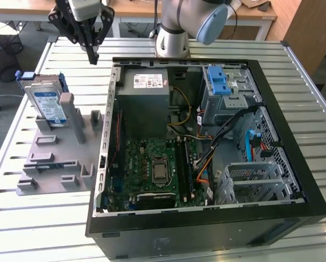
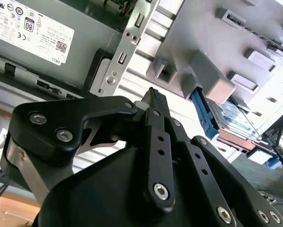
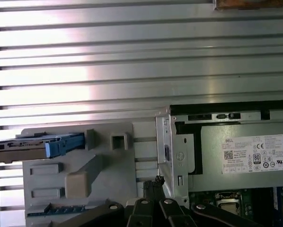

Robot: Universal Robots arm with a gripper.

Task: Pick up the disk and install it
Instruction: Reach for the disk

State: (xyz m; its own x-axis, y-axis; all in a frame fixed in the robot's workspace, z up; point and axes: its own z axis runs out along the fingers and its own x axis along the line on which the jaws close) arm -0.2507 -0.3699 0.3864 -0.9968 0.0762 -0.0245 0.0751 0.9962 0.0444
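The disk [image 1: 47,103], a silver drive with a white-and-blue label and blue side rails, leans upright in a slot of the grey holder [image 1: 54,164] at the exterior view's left. Both wrist views show it too, as the disk [image 3: 35,145] edge-on and the disk [image 2: 237,119] behind a grey post. My gripper [image 1: 92,54] hangs above the table between the holder and the open computer case [image 1: 206,142], behind and to the right of the disk. Its fingers [image 2: 154,97] meet at the tips with nothing between them, and the fingertips [image 3: 154,182] point down beside the case's corner.
Inside the case are a grey power-supply box [image 1: 149,101], a motherboard [image 1: 155,169], a blue latch on a metal cage [image 1: 220,84] and loose cables [image 1: 228,136]. The holder carries several upright grey posts [image 1: 70,109]. The slatted metal table [image 1: 315,98] extends around everything.
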